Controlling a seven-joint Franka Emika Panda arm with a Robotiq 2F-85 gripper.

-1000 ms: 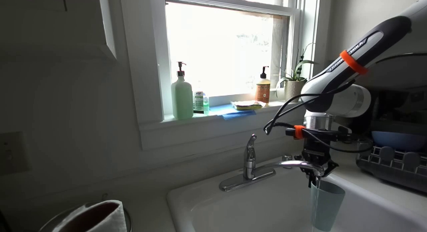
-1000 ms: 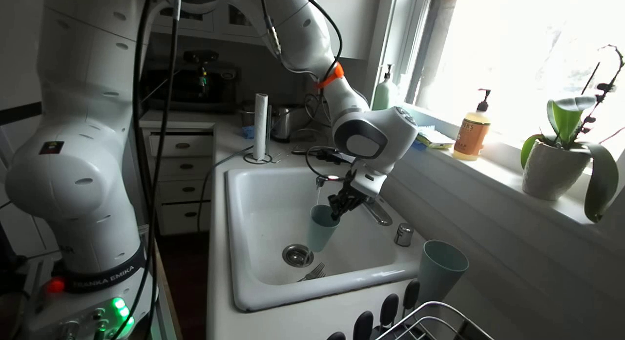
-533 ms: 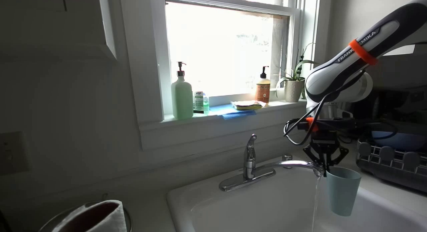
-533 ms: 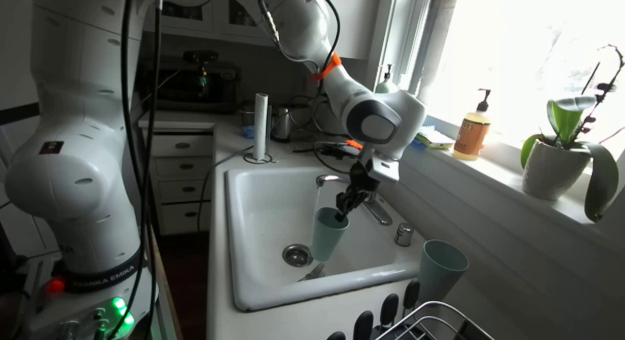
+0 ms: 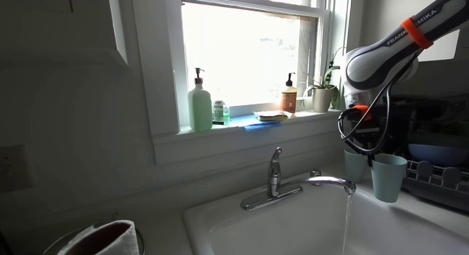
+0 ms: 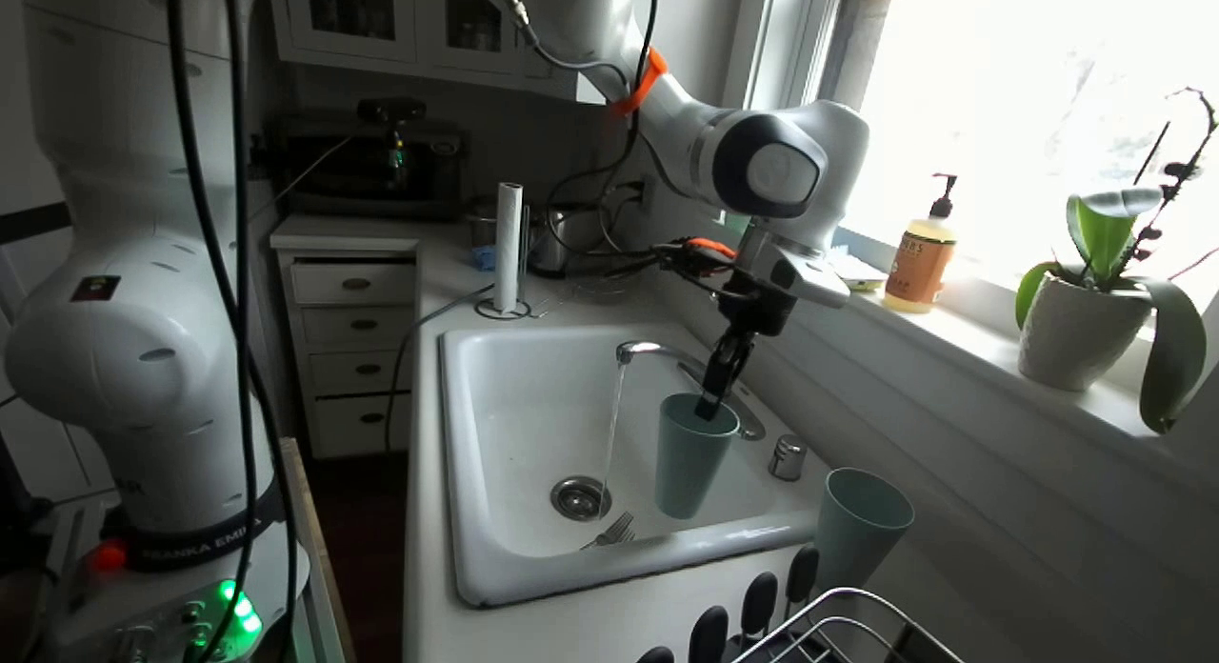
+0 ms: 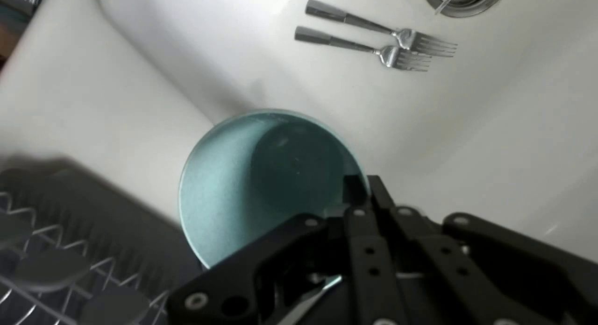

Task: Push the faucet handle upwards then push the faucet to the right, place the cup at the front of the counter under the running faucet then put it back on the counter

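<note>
Now your fingers clamp the cup by one rim side; released here, it could topple into the sink.

Cup plain blue-green; gripper black; faucet silver; sink white; 2 forks silver-grey.

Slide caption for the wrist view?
Tool gripping a blue-green tumbler by one side; two forks lie in the white sink.

In an exterior view, upper right: white-and-charcoal arm, orange band, black cables. Wrist view, bottom: black gripper, silvery screws.
</note>
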